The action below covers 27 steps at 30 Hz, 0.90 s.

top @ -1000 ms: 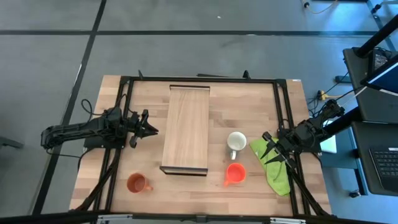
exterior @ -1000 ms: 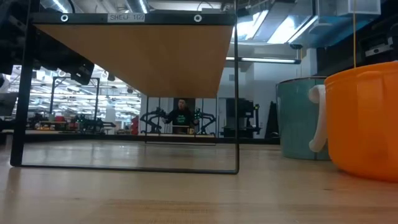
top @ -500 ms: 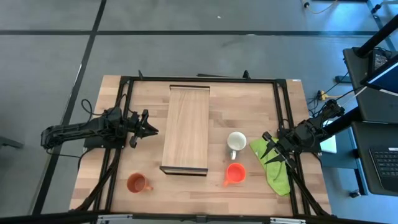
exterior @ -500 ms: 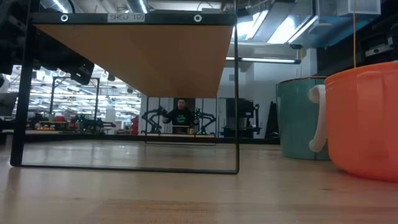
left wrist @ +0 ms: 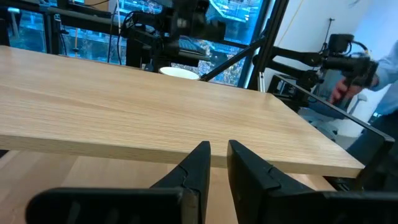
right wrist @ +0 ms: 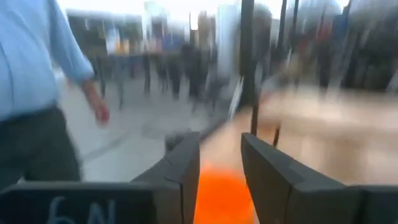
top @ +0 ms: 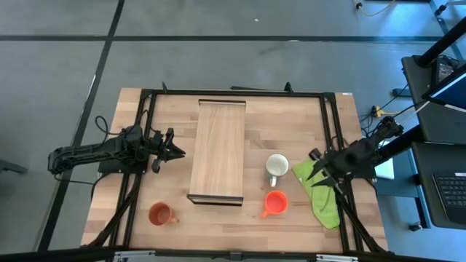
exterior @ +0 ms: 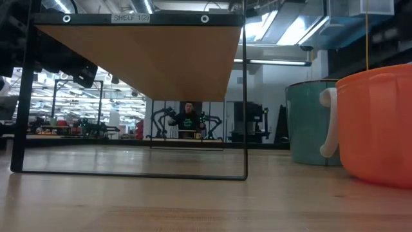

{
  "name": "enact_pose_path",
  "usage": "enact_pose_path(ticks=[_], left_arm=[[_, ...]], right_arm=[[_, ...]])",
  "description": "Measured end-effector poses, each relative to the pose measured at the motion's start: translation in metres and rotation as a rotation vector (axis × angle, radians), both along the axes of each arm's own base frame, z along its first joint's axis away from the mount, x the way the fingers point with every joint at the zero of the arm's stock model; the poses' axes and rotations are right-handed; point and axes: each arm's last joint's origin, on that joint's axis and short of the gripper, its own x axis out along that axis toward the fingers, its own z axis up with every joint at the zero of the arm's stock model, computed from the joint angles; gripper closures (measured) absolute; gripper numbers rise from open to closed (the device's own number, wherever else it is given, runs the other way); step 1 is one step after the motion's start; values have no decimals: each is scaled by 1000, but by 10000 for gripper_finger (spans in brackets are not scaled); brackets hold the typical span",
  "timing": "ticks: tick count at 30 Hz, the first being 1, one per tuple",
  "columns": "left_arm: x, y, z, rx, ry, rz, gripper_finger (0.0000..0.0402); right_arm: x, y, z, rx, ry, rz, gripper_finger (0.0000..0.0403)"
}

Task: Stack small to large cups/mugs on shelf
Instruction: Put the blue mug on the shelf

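**Mugs on tabletop, shelf bare**

The grey-green mug (top: 276,167) and orange-red mug (top: 274,203) stand near the tabletop's (top: 172,191) right edge, beside a green cloth (top: 322,196). The brownish-orange mug (top: 160,214) stands near the front-left corner. The shelf (top: 218,151) occupies the centre. The left gripper (top: 178,152) and right gripper (top: 314,170) are slightly parted and empty.

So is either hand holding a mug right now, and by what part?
No. Both hands are empty: the left hand sits beside the shelf, and the right hand hangs over the green cloth, near the mugs.
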Motion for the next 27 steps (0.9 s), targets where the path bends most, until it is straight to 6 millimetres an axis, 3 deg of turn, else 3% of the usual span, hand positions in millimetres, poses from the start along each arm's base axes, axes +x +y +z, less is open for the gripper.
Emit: enact_pose_path(ticks=[5, 12, 17, 22, 27], left_arm=[[0, 0, 0, 0, 0, 0, 351], [0, 0, 0, 0, 0, 0, 351], [0, 0, 0, 0, 1, 0, 351], [0, 0, 0, 0, 0, 0, 351], [0, 0, 0, 0, 0, 0, 351]], right_arm=[[-12, -8, 36, 127, -401, -25, 284], [-32, -22, 62, 361, -683, -37, 284], [-43, -30, 83, 483, -721, -46, 284], [-52, -37, 116, 350, -718, -126, 284], [-65, -48, 151, 153, -550, -201, 284]])
